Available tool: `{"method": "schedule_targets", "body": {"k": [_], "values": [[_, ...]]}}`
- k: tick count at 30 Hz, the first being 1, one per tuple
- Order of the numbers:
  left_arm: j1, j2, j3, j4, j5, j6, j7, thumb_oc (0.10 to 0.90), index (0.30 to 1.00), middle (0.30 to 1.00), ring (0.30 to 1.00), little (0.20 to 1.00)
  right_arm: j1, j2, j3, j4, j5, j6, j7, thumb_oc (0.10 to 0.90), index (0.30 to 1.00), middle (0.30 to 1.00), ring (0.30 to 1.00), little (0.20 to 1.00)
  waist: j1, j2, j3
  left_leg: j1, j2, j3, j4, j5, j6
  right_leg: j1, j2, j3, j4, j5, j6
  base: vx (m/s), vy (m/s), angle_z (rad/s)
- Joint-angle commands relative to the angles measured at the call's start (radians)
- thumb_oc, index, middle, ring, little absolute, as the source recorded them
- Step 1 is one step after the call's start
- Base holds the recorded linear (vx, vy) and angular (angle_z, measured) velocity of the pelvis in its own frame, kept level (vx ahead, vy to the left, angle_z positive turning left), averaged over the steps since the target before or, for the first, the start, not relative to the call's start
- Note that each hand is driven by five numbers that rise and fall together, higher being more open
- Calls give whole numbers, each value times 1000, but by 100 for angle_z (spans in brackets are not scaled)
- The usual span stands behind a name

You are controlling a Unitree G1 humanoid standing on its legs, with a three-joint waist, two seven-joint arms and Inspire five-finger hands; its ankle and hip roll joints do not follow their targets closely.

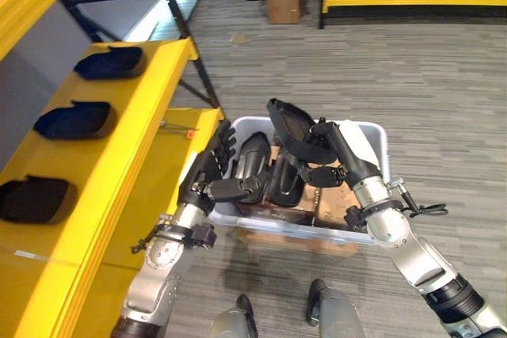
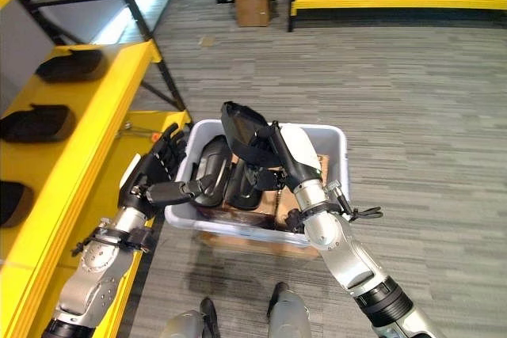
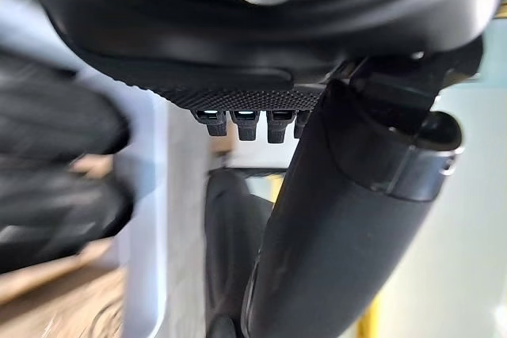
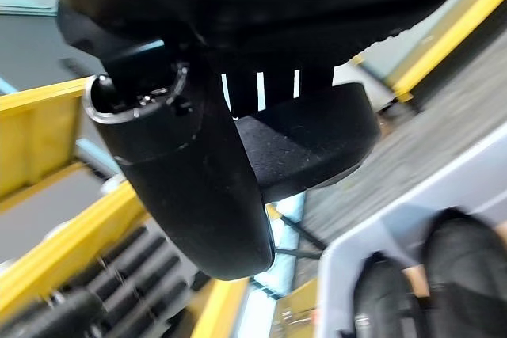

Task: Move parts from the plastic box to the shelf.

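Landmark = box (image 1: pixel 372 136), pale plastic, on the floor in front of the robot.

Right hand (image 1: pixel 329 152) is over the box, fingers and thumb curled round one black part (image 1: pixel 287 123), which is lifted clear above the rim and tilted. Right wrist view backs this up: part (image 4: pixel 317 144) sits clamped between thumb and fingers, with yellow shelf rails behind it.

Left hand (image 1: pixel 212 170) is at the box's shelf-side wall, fingers straight and spread, thumb reaching in over the rim toward the parts inside. It holds nothing. Can't tell whether the thumb actually touches a part.

Inside the box: at least two more black parts (image 1: pixel 253 160) lying flat, packed side by side against the shelf-side wall. Some brown cardboard under them. There may be more underneath, hidden.

Shelf (image 1: pixel 150 93) is yellow, just beside the box on the robot's left. Three dark parts (image 1: pixel 75 120) lie in a row on its level, well apart from each other.

Progress, my read: three placed, one in hand and not yet over the shelf, two or more left in the box. Roughly mid-task.

Next move should be to swing the held part from above the box across to a free spot on the shelf. Risk: clipping the shelf's front edge or the left hand on the way over.
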Motion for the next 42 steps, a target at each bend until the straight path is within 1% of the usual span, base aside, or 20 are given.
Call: {"method": "schedule_targets", "body": {"k": [1,2,3,6,8,9,12,14,17,18,21,27,30,33,35,37,38,39,41,42], "values": [[-94,34,20,-64,21,-232,-7,900,1000,1000,1000,1000,-127,25,-63,-89,25,-141,-98,400,300,300,300,300,-67,-12,-138,111,59,27,-85,38,-41,140,124,125,-177,-16,28,-25,423,63],[-68,37,26,-39,-7,-319,-24,900,1000,1000,1000,1000,-108,5,-78,-98,47,-152,-104,400,300,300,300,300,-68,-3,-148,140,50,50,-159,31,-45,142,110,110,-196,-5,49,-36,417,59],[-54,39,30,-31,-31,-356,-43,900,1000,1000,1000,1000,-100,-2,-85,-103,56,-158,-105,400,300,300,300,300,-67,0,-151,155,45,62,-194,27,-45,147,101,103,-210,5,60,-25,315,47],[-39,41,34,-29,-37,-393,-73,900,1000,1000,1000,1000,-94,-7,-90,-107,64,-166,-107,400,300,300,300,300,-64,2,-153,166,38,74,-229,24,-45,153,92,99,-230,20,74,-17,166,37],[-14,27,21,-50,-43,-434,-101,900,1000,1000,1000,1000,-70,15,-76,-111,44,-185,-132,400,300,300,300,300,-55,2,-157,185,11,111,-307,13,-36,180,64,74,-303,72,113,-29,386,43],[-13,27,21,-50,-44,-434,-101,900,1000,1000,1000,1000,-70,15,-76,-111,44,-185,-133,400,300,300,300,300,-55,2,-158,187,10,111,-310,14,-35,182,64,73,-306,73,114,-17,334,35],[1,25,6,-55,-29,-476,-129,900,1000,1000,1000,1000,-57,40,-59,-108,7,-218,-158,400,300,300,300,300,-42,-1,-164,203,-5,140,-360,31,-35,203,48,41,-375,123,142,-10,182,20],[15,31,6,-60,-5,-510,-119,900,1000,1000,1000,1000,-48,48,-55,-108,0,-238,-175,400,300,300,300,300,-36,1,-165,213,-15,159,-378,33,-32,211,40,24,-405,146,156,-12,173,23],[33,44,13,-65,59,-556,-56,900,1000,1000,1000,1000,-32,59,-55,-107,-7,-273,-203,400,300,300,300,300,-29,3,-167,221,-35,172,-391,30,-23,217,33,16,-435,172,173,8,159,8],[35,46,15,-64,67,-564,-44,900,1000,1000,1000,1000,-29,63,-56,-107,-6,-279,-205,400,300,300,300,300,-26,6,-172,231,-40,156,-396,13,-27,226,34,27,-442,165,184,50,161,5],[63,55,42,-64,68,-600,-11,900,1000,1000,1000,1000,-14,74,-61,-113,-17,-287,-199,400,300,300,300,300,-13,6,-173,234,-63,155,-391,-5,-14,219,25,26,-455,184,199,3,142,3],[104,58,84,-78,69,-637,-15,900,1000,1000,1000,1000,-8,81,-68,-118,-44,-294,-209,400,300,300,300,300,11,1,-167,232,-88,150,-373,-36,3,213,3,18,-469,210,224,-33,121,6],[124,61,99,-88,42,-652,-56,900,1000,1000,1000,1000,-8,84,-78,-119,-63,-280,-234,400,300,300,300,300,25,-2,-164,236,-110,139,-376,-49,12,195,-17,15,-485,250,246,-36,191,10],[137,57,106,-88,-3,-660,-90,900,1000,1000,1000,1000,4,86,-92,-122,-65,-283,-252,400,300,300,300,300,25,-6,-158,225,-128,144,-378,-35,20,167,-29,19,-491,293,245,-80,171,14],[123,52,97,-80,-44,-637,-119,900,1000,1000,1000,1000,20,88,-103,-135,-81,-292,-260,400,300,300,300,300,16,-3,-156,226,-140,123,-404,-22,22,150,-22,51,-489,306,249,5,217,26],[107,51,80,-70,-64,-620,-143,900,1000,1000,1000,1000,45,81,-121,-148,-87,-307,-266,400,300,300,300,300,-2,-2,-155,221,-151,86,-422,-15,30,137,-2,119,-475,296,248,1,132,35],[98,51,71,-67,-77,-610,-158,900,1000,1000,1000,1000,69,75,-137,-164,-93,-316,-266,400,300,300,300,300,-19,1,-155,218,-157,62,-428,-13,36,129,20,177,-459,282,246,2,128,75],[94,54,54,-68,-94,-604,-180,900,1000,1000,1000,1000,115,66,-169,-190,-96,-329,-265,400,300,300,300,300,-47,6,-156,209,-164,24,-434,-4,45,112,63,281,-418,257,238,7,107,109],[101,58,42,-72,-138,-587,-221,900,1000,1000,1000,1000,162,62,-208,-209,-102,-340,-259,400,300,300,300,300,-73,14,-152,200,-155,-17,-435,2,55,103,128,369,-315,190,227,-26,57,128],[99,57,39,-77,-152,-577,-228,900,1000,1000,1000,1000,182,63,-221,-219,-109,-349,-252,400,300,300,300,300,-84,15,-152,193,-152,-35,-436,6,60,100,168,391,-240,146,214,-87,21,120]]}}
